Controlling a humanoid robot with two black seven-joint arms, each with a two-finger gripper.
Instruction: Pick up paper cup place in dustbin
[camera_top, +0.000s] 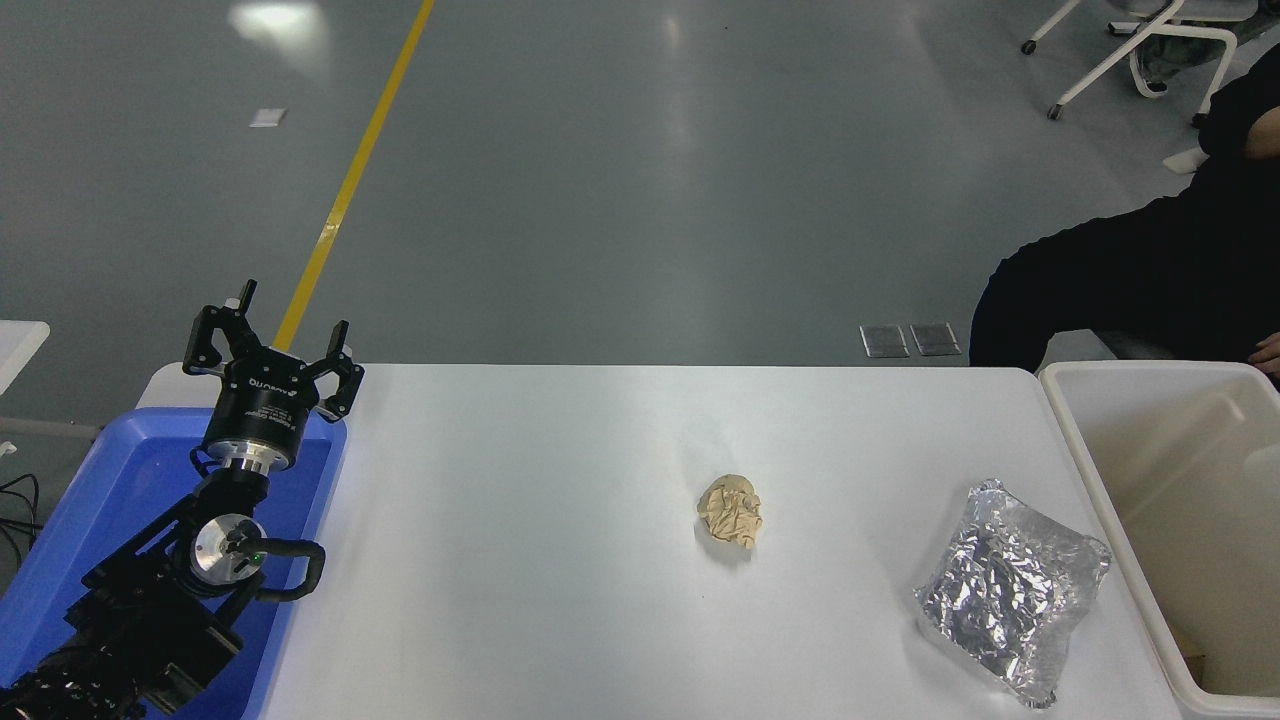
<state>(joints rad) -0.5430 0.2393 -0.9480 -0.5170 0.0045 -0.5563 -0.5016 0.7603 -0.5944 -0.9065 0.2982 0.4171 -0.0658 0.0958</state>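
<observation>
step: drop into large cream-white plastic dustbin at tabletop's right edge | small white paper cup: partly in view at the right edge | right gripper: out of view | left gripper parked over blue tray, jaws apart | next: confirm cup landed

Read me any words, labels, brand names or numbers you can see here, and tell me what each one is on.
White lettering on the left pincer's black body: a short brand mark, upside down and too small to read.
Crumpled paper ball, foil bag, dustbin, blue tray: no text visible.
</observation>
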